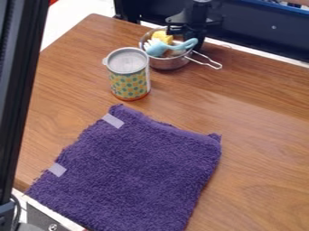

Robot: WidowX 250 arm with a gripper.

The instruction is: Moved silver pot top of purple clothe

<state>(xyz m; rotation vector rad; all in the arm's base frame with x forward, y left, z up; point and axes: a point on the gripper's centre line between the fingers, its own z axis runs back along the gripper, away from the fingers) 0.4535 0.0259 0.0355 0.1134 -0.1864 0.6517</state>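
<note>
In the camera view, the black robot gripper (pixel 184 37) is pointing down at the far side of the brown wooden table (pixel 259 135), right by the far rim of the round silver metal pot (pixel 170 63). I am not able to tell if it is opening wide or squeezing. The pot is sitting on the wood, far from the fuzzy purple cloth (pixel 133 171), and is holding a light blue plastic toy (pixel 158 48) and a yellow thing (pixel 161 36). Its wire handle (pixel 208 62) is sticking out right. A dotted can with a grey lid (pixel 128 74) is standing left of the pot, and the cloth is lying flat on the near side.
</note>
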